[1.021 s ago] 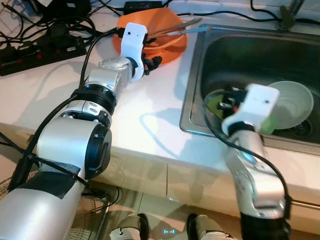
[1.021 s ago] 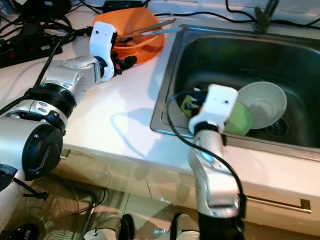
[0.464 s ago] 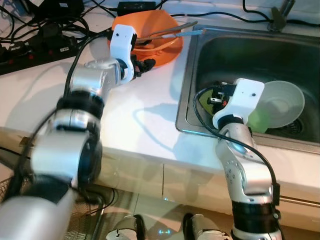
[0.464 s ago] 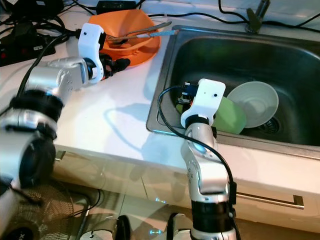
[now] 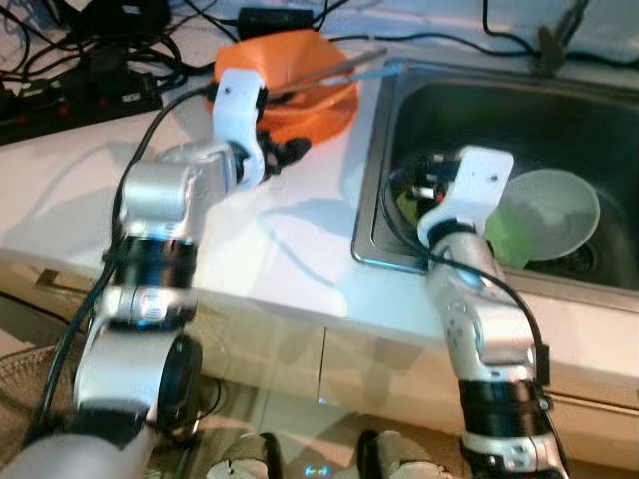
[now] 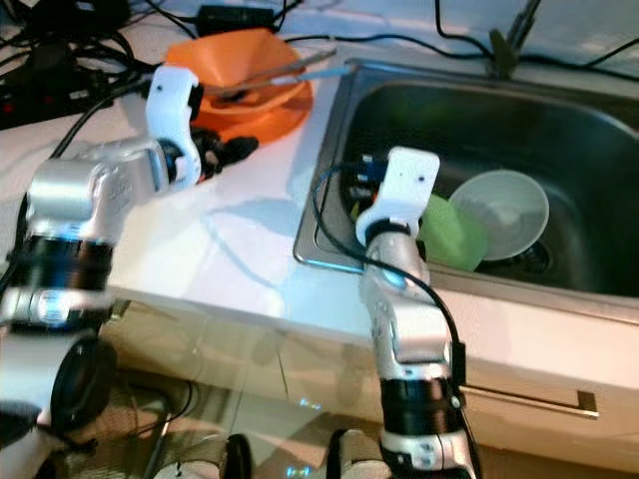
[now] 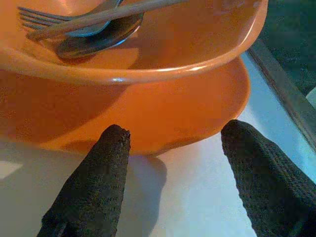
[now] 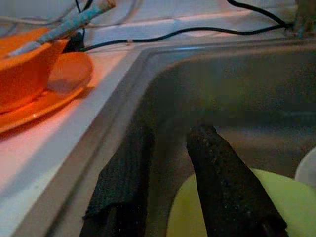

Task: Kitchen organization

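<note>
The green plate [image 5: 511,232] in the sink [image 5: 469,100] is half hidden behind the right wrist housing, and the cutlery handles [image 7: 98,17] are cut off at the frame edge.

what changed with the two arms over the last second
The left arm changed pose and its gripper drew back a little. The left gripper stays open just short of the orange plate under the orange bowl. The right gripper still hangs in the sink over the green dish, holding nothing.
</note>
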Available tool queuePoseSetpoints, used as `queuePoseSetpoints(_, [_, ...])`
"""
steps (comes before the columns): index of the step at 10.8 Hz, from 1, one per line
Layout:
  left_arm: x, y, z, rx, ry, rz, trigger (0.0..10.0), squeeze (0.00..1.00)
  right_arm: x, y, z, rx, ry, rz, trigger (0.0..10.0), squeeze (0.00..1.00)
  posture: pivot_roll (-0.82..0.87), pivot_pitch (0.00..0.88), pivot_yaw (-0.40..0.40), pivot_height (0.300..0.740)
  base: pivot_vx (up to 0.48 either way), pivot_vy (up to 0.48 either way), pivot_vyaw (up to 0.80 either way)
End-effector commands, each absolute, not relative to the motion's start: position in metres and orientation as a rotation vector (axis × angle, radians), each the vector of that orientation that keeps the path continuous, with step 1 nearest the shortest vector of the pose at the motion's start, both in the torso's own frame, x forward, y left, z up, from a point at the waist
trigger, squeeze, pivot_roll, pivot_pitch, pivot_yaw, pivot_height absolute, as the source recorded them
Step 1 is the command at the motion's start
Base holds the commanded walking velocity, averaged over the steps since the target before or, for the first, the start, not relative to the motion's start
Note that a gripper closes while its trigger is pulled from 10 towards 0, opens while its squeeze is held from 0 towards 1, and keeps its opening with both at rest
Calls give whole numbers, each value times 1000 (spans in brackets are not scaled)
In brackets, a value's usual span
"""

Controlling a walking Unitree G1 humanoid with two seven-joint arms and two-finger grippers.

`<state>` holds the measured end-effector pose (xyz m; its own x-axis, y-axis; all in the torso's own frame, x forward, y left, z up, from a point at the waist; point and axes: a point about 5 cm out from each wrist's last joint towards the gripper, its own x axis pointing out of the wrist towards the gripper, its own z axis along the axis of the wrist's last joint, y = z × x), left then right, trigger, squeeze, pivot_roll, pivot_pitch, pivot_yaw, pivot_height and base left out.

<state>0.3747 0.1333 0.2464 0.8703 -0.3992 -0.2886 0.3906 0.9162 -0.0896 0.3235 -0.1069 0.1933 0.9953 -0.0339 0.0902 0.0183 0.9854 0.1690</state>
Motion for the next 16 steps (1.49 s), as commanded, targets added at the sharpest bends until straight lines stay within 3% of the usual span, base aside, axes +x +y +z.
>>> queuePoseSetpoints(1, [371,137,226,-43,416,-389,10000,0,324,-107,193,178,-98,-26,10000,0,-39,122,-25,719,0,0,0])
queuePoseSetpoints(7, [353,141,278,26,172,-294,10000,0,330,-105,193,184,-110,-17,10000,0,-26,115,-32,719,0,0,0])
queuePoseSetpoints(11, [365,139,263,55,208,-296,10000,0,327,-107,196,175,-124,-17,10000,0,-54,122,-27,719,0,0,0])
queuePoseSetpoints(16, [382,131,246,71,225,-328,10000,0,326,-127,235,152,-219,-44,10000,0,-108,140,-33,719,0,0,0])
